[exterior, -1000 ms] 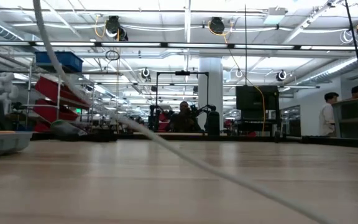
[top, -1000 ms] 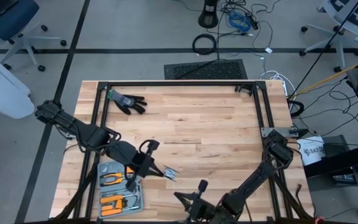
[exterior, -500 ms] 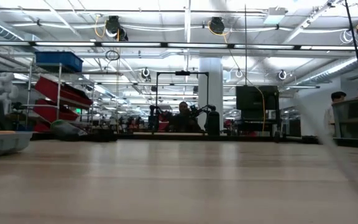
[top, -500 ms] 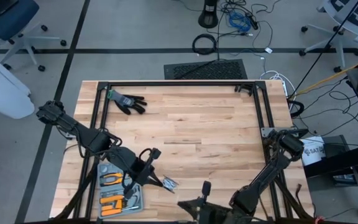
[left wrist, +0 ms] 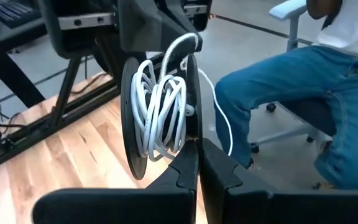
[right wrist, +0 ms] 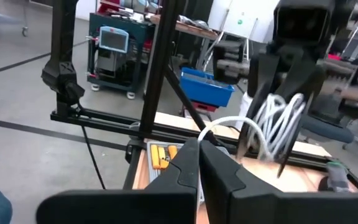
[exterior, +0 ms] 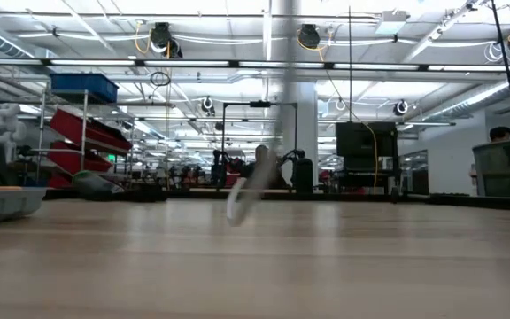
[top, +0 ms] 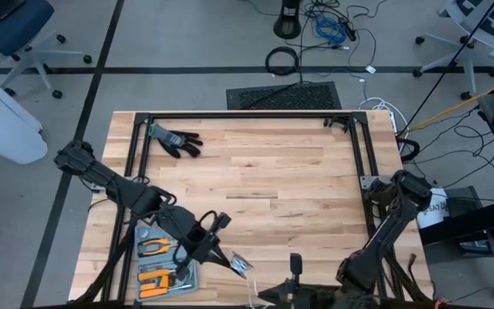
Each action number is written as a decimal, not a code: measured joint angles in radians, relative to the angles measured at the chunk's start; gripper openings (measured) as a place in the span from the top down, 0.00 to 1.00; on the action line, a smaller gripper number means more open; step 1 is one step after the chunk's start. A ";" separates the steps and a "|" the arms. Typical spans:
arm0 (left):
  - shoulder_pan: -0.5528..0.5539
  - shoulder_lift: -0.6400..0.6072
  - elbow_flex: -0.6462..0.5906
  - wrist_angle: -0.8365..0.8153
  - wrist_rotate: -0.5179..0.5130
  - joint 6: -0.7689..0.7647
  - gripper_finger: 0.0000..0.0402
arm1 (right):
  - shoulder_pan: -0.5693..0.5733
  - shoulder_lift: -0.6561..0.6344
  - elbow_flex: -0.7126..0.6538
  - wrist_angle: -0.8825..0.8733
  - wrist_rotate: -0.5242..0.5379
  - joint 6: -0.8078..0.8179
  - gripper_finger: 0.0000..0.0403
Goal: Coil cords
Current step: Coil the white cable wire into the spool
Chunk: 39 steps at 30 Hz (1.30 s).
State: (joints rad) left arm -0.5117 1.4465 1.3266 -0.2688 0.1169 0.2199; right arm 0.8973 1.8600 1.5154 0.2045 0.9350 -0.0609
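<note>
Two grippers meet near the table's point(top: 256, 184) front edge. The left gripper point(top: 230, 263) is clamped on the black spool point(left wrist: 132, 124) wound with white cord point(left wrist: 160, 112). The right gripper point(right wrist: 199, 144), closer, pinches the cord's loose end.

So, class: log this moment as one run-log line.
left gripper shut on spool | cord wound on spool | right gripper shut on cord

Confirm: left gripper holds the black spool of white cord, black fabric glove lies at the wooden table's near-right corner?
Wrong corner: high view shows the black fabric glove at the wooden table's far-left corner. Left gripper does hold the black spool of white cord.
</note>
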 joint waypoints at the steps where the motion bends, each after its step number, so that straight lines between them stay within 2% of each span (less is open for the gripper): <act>1: 0.001 0.010 0.000 0.017 0.001 -0.001 0.98 | 0.004 -0.005 0.000 0.000 0.002 -0.006 1.00; 11: 0.021 0.105 0.000 0.107 0.079 -0.019 0.98 | 0.000 -0.051 0.000 -0.060 -0.004 -0.055 1.00; 23: 0.029 0.177 0.000 0.175 0.187 -0.054 0.98 | -0.061 -0.162 0.000 -0.333 -0.175 -0.068 1.00; 31: 0.028 0.180 0.000 0.226 0.205 -0.032 0.98 | -0.132 -0.170 0.000 -0.353 -0.332 -0.160 1.00; 39: 0.028 0.179 -0.001 0.268 0.230 -0.018 0.98 | -0.205 -0.169 0.000 -0.352 -0.339 -0.179 1.00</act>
State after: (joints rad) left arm -0.4839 1.6257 1.3258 -0.0013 0.3466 0.2019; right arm 0.6925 1.6909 1.5154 -0.1478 0.5957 -0.2401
